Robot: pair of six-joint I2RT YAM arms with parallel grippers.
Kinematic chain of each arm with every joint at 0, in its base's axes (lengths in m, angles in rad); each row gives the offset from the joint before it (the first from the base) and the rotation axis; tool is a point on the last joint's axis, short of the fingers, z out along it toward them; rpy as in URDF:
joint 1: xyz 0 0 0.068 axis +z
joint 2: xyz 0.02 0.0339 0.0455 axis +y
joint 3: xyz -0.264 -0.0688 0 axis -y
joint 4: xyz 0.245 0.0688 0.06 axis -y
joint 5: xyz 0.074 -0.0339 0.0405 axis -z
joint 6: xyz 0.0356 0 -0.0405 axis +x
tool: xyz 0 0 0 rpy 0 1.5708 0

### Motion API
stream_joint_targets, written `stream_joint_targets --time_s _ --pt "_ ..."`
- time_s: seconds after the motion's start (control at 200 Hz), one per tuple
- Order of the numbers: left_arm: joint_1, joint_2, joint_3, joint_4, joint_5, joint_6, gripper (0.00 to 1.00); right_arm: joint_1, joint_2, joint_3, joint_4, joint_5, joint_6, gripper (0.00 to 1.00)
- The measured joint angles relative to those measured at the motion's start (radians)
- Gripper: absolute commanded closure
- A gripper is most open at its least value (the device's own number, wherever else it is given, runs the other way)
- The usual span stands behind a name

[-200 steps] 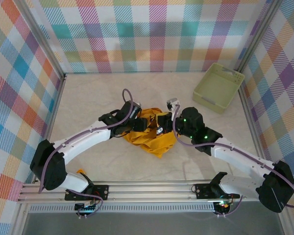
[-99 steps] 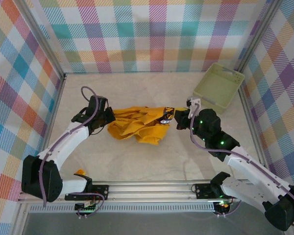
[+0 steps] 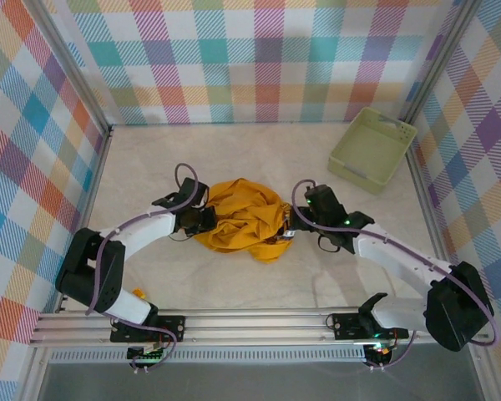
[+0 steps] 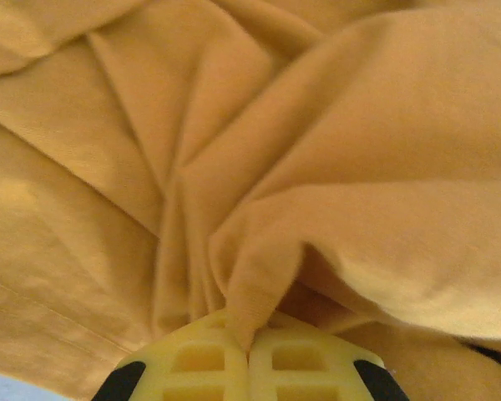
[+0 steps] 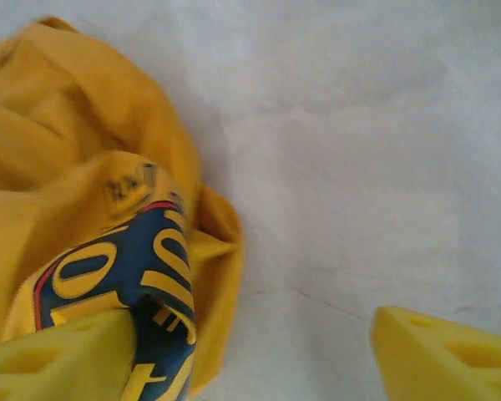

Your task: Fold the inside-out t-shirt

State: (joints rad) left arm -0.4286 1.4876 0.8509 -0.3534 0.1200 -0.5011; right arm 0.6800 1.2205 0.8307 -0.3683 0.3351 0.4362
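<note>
Mustard-orange soft cotton t-shirt (image 3: 238,219) bunched mid-table, long axis left to right, between both arms. Left gripper (image 3: 204,220) clamped on its left fold; right gripper (image 3: 289,229) spread apart at its right edge, equally near.

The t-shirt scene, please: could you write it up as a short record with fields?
t-shirt: crumpled mustard heap, middle of the table, unfolded, blue print showing
left gripper: shut on a fold of the t-shirt
right gripper: open, at the t-shirt's right edge; printed fabric against one finger
basket: pale green, far right corner, apart from the t-shirt
</note>
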Motion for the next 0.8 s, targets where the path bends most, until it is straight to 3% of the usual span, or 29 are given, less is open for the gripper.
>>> stream_joint_targets --time_s 0.2,0.44,0.515,0.58,0.67,0.72,0.805 --pt "-0.008 -0.057 -0.004 0.044 0.003 0.000 0.99 0.187 0.091 0.207 -0.032 0.068 -0.041 0.10" --pt "-0.008 -0.060 -0.013 0.050 0.003 0.000 1.00 0.239 0.322 0.254 -0.105 0.113 -0.022 0.18" --pt "-0.008 -0.063 -0.015 0.051 0.003 0.000 1.00 0.238 0.374 0.275 -0.150 0.141 -0.010 0.33" --pt "-0.008 -0.071 -0.019 0.051 0.001 0.000 1.00 0.237 0.405 0.299 -0.169 0.155 -0.003 0.61" --pt "-0.008 -0.085 -0.022 0.047 -0.016 0.000 1.00 0.236 0.407 0.311 -0.171 0.151 -0.022 0.90" --pt "-0.003 -0.095 -0.022 0.045 -0.025 0.000 1.00 0.235 0.390 0.312 -0.172 0.148 -0.036 1.00" --pt "0.038 -0.140 -0.027 0.040 -0.026 -0.005 1.00 0.220 0.302 0.309 -0.172 0.131 -0.071 1.00"
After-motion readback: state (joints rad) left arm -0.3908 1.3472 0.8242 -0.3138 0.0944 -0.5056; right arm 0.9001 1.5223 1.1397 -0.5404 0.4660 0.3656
